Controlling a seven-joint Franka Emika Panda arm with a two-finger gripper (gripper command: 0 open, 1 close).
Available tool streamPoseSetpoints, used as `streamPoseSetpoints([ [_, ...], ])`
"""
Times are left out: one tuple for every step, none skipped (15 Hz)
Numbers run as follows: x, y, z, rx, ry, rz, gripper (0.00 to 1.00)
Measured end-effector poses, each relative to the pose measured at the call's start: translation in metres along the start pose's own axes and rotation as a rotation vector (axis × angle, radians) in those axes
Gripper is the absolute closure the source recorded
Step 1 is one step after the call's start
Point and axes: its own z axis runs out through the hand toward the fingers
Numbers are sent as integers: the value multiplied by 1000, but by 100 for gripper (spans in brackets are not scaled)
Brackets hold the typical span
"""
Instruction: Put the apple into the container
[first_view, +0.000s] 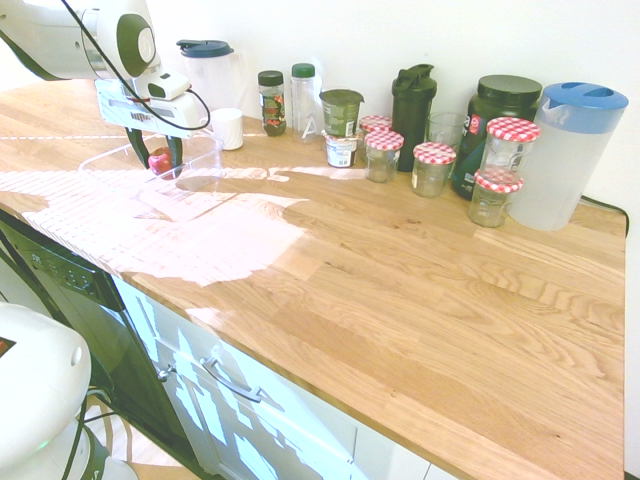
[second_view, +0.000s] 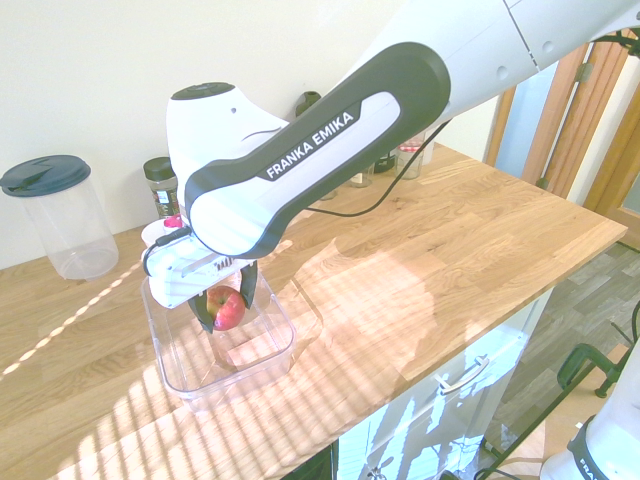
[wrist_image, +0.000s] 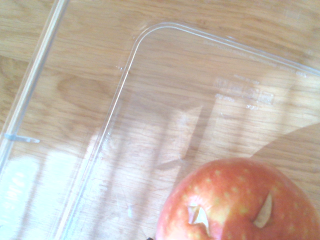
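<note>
- Gripper (second_view: 228, 298): positioned over the tray (second_view: 205, 385); fingers closed on the apple (second_view: 226, 307), one finger on each side.
- Apple: red with yellowish flecks; held between the fingers, within the outline of the tray; contact with the tray floor cannot be determined.
- Tray: clear, rectangular, rounded corners; set on the counter (first_view: 400, 290).
- Lidded pitcher (second_view: 72, 220): dark lid; upright behind the tray.
- White cup (first_view: 227, 129): near the tray.

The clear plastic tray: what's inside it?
The gripper holds a red apple within the tray's walls. The fingers cover parts of the apple's sides, and whether its underside touches the tray's floor can't be seen.
</note>
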Motion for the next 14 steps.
streamPoseSetpoints([
  [0, 0, 0, 0, 0, -1, 0],
  [-1, -1, 0, 1, 0, -2, 0],
  [-2, -1, -1, 1, 0, -3, 0],
  [-3, -1, -1, 2, 1, -5, 0],
  [-3, -2, -3, 5, 2, -5, 0],
  [-3, -2, -9, 12, 8, -4, 0],
  [0, -1, -20, 17, 18, 0, 0],
  [5, 3, -40, 10, 24, 11, 0],
  [15, 11, -69, 3, 25, 23, 0],
  [27, 24, -100, 2, 26, 37, 0],
  [46, 42, -129, 5, 30, 59, 0],
  [69, 67, -149, -2, 35, 94, 0],
  [94, 95, -158, -20, 40, 135, 0],
  [117, 122, -160, -37, 45, 179, 0],
])
